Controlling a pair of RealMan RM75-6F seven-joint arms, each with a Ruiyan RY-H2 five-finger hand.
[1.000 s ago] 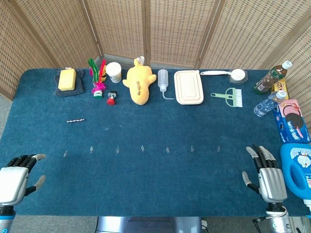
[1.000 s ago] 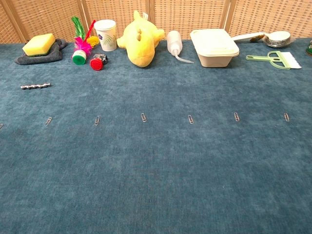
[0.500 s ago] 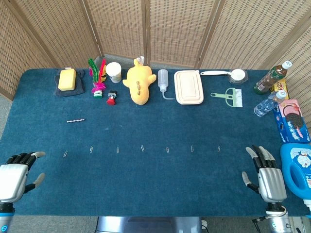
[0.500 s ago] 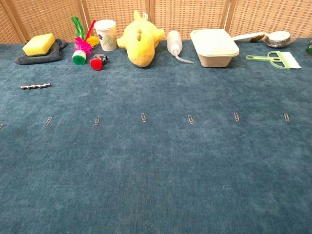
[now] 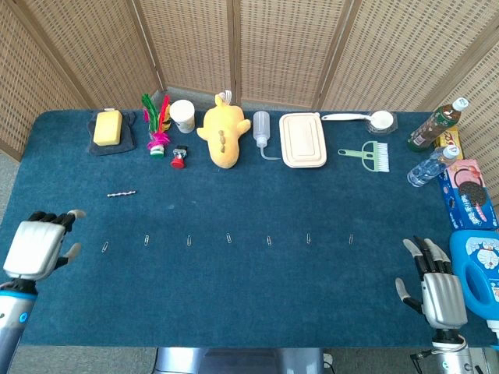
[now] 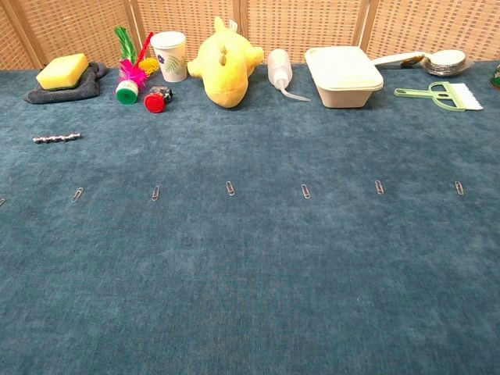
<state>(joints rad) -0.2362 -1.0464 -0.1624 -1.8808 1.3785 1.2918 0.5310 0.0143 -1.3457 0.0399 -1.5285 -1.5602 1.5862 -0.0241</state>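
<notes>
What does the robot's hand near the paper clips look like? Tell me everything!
The left hand shows in the head view only. It has a silvery-white back and dark fingers with pale tips, spread apart and holding nothing. It sits over the blue cloth by the table's left edge, beside the leftmost paper clip, not touching it.

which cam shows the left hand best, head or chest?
Head view. The left hand shows whole at the table's left edge, fingers apart, holding nothing, with the leftmost paper clip nearest to it. The chest view shows no hand at all, only the tabletop and the things on it.
</notes>
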